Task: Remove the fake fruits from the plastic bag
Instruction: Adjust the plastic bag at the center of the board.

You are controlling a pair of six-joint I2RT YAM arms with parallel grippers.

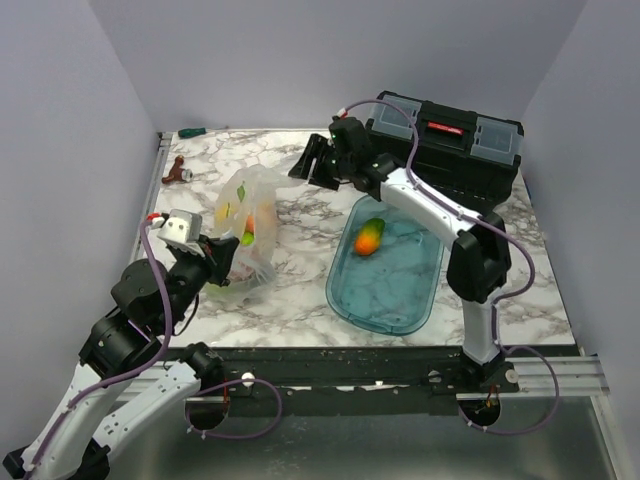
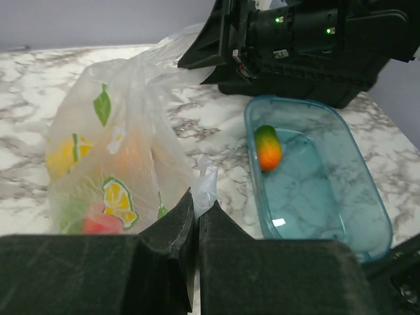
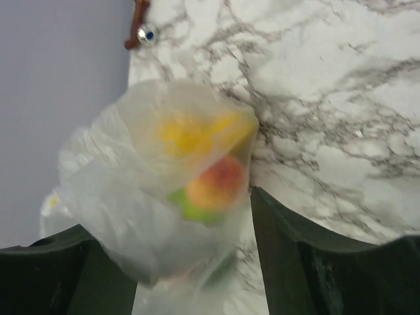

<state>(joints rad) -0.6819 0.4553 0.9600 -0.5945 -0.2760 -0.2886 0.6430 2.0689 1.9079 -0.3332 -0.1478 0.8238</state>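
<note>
The plastic bag [image 1: 247, 222], see-through with lemon-slice print, stands left of centre with several fake fruits inside. My left gripper [image 1: 216, 257] is shut on a fold of the bag's near edge [image 2: 205, 187]. My right gripper [image 1: 308, 168] is open just right of the bag's top. In the right wrist view the bag [image 3: 125, 197] lies between its spread fingers [image 3: 295, 262], showing a peach [image 3: 218, 182], a yellow fruit [image 3: 187, 131] and something green [image 3: 187, 211]. A green-to-orange fruit [image 1: 369, 237] lies in the blue tray [image 1: 345, 300].
A black toolbox [image 1: 455, 140] stands at the back right behind the tray. A small brown toy [image 1: 177, 172] and a green-handled screwdriver [image 1: 190, 132] lie at the back left. Purple walls close in the table on three sides.
</note>
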